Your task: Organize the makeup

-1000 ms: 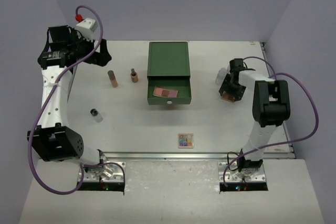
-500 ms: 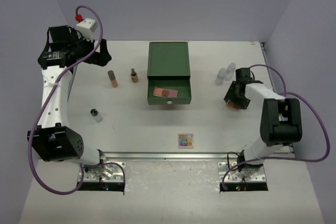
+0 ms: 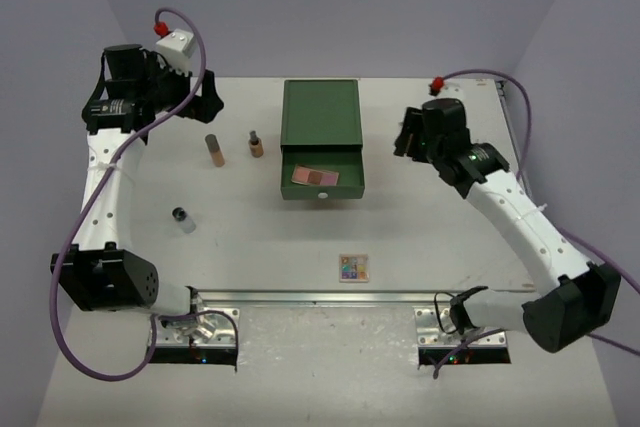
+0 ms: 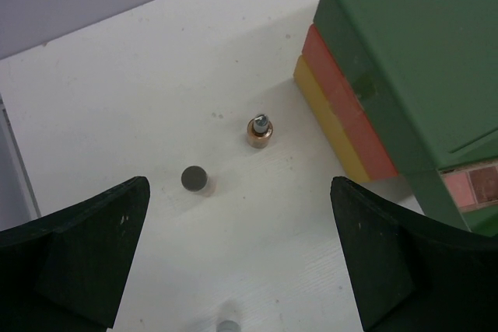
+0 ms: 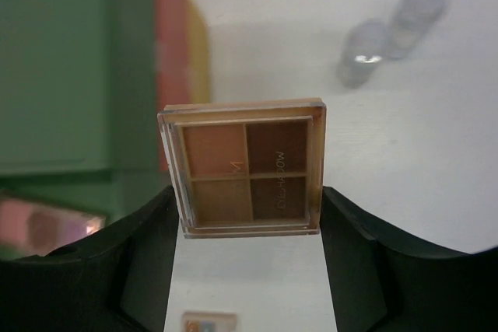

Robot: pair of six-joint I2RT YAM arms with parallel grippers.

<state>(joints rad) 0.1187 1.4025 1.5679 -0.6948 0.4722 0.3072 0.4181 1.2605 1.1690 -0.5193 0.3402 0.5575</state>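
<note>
My right gripper [image 5: 247, 209] is shut on a tan-framed four-pan brown eyeshadow compact [image 5: 247, 167] and holds it above the table, just right of the drawer box [image 3: 320, 117]. In the top view that gripper [image 3: 406, 137] hangs beside the box. The top green drawer [image 3: 322, 179] is pulled out, with pink compacts [image 3: 312, 176] inside. My left gripper [image 4: 237, 223] is open and empty at the back left [image 3: 203, 99]. Below it stand a dark-capped peach tube [image 4: 195, 179] and a smaller grey-tipped tube [image 4: 260, 130]. A square multicolour palette [image 3: 353, 268] lies near the front.
A small bottle [image 3: 183, 218] stands upright at the left. Two clear bottles [image 5: 389, 29] show blurred behind the held compact. The box's orange and yellow drawers [image 4: 342, 106] are closed. The arm bases and a metal rail [image 3: 350, 297] line the near edge.
The right arm has swung up from the table's right side and leftwards toward the drawer box, carrying the compact. The left arm has shifted slightly and stays open.
</note>
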